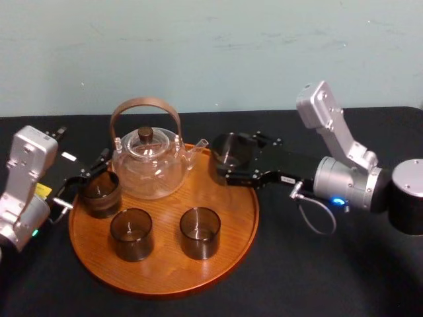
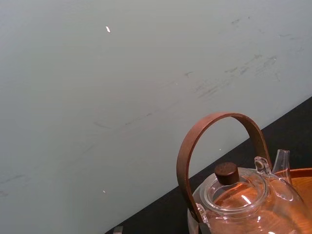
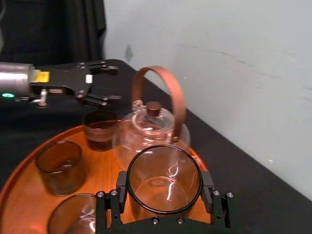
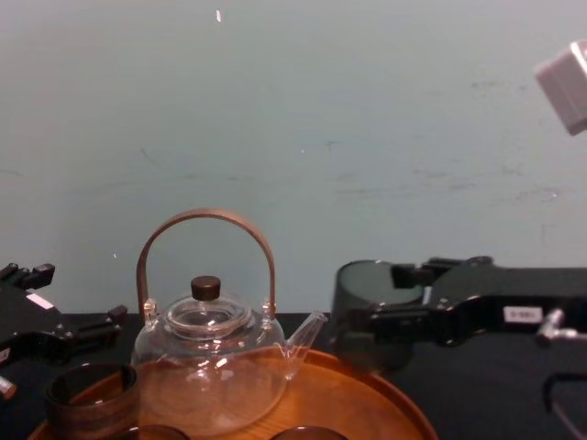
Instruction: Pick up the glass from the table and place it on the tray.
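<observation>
We record the right gripper (image 1: 225,159) clamped on the glass (image 1: 230,152) at the right rim of the tray (image 1: 165,267). The left gripper (image 1: 88,173) is spread apart, empty.

Beyond my job: a glass teapot (image 1: 149,162), three spare cups, a pale green wall (image 1: 198,53).
The teapot stands upright before me, brown arched handle (image 1: 144,105) over its dark lid knob (image 1: 145,134), spout toward my right. One smoky cup (image 1: 101,193) sits just beside its left flank; two more (image 1: 131,234) (image 1: 199,232) stand nearer me, apart.

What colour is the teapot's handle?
The handle is reddish brown, like wood. The left wrist view shows it best.
</observation>
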